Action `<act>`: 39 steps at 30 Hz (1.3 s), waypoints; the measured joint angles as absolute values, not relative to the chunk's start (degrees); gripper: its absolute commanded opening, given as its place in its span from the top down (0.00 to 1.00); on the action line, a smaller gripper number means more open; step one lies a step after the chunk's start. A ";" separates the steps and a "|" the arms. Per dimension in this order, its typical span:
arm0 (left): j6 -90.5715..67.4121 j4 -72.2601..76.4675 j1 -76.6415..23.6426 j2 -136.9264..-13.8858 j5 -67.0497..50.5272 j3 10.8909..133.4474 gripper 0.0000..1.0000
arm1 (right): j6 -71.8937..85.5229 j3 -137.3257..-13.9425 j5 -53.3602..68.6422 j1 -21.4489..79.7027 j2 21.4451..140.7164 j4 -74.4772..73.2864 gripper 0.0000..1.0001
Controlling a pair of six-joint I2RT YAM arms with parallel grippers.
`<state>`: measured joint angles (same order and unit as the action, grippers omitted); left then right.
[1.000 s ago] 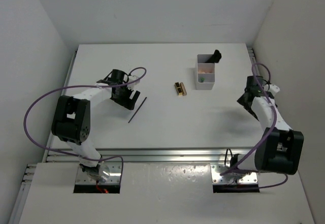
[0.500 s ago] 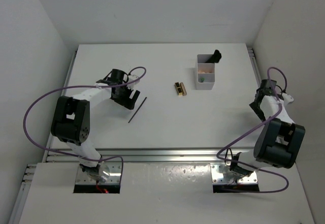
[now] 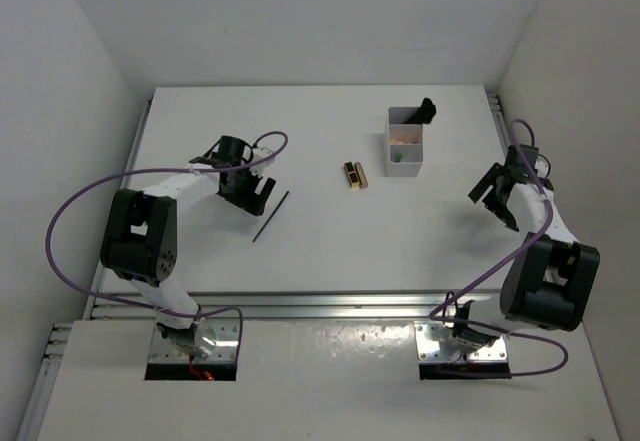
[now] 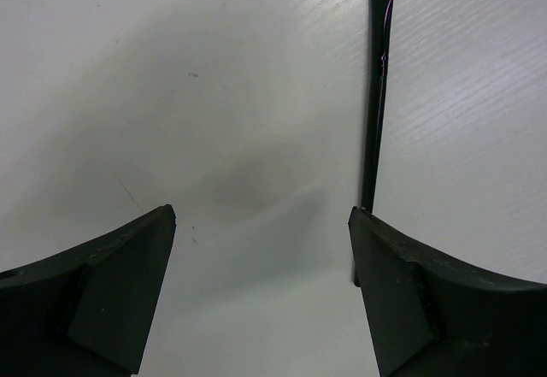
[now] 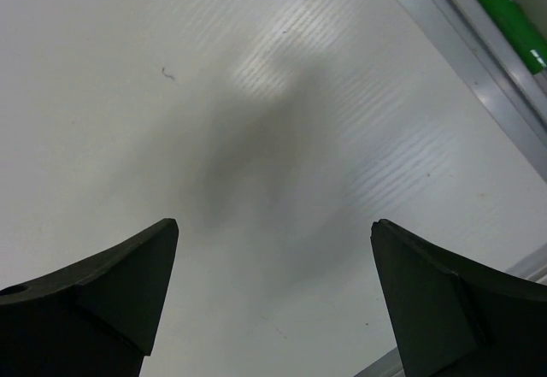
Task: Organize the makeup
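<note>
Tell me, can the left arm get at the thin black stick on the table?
Likely yes: its open fingers hang right beside the thin black stick, and nothing lies in the way.

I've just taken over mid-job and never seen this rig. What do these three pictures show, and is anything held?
Two robot arms are bolted at the near edge of a white table. The wide picture looks down from above and behind them. The other two come from a camera on each wrist, its dark fingers at the bottom. The left gripper hovers beside a thin black stick. A black-and-gold case lies mid-table, and a white compartmented box holds a black brush. The right gripper is over bare table. Both are open, holding nothing.
</note>
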<state>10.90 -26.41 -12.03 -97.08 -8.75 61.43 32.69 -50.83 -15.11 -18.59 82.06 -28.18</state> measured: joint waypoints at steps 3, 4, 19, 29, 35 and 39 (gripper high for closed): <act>10.90 -26.41 -12.03 -97.08 -8.73 61.43 0.11 | 31.70 -50.83 -12.05 -18.46 82.08 -27.94 0.06; 10.90 -26.41 -12.03 -97.08 -8.73 61.43 0.11 | 31.51 -50.83 -11.40 -18.33 82.08 -27.88 0.06; 10.90 -26.41 -12.03 -97.06 -8.71 61.43 0.11 | 29.71 -51.86 -3.11 -18.22 82.19 -26.89 0.07; 10.90 -26.41 -12.03 -96.84 -8.69 61.43 0.11 | 31.11 -51.79 -8.25 -21.65 82.21 -27.07 0.02; 10.94 -26.39 -12.03 -96.64 -8.49 61.21 0.11 | 36.58 -51.31 -14.48 -29.95 84.73 -26.24 0.02; 11.14 -26.48 -12.03 -96.64 -7.77 61.21 0.11 | 38.24 -51.09 -18.70 -31.53 88.25 -25.69 0.01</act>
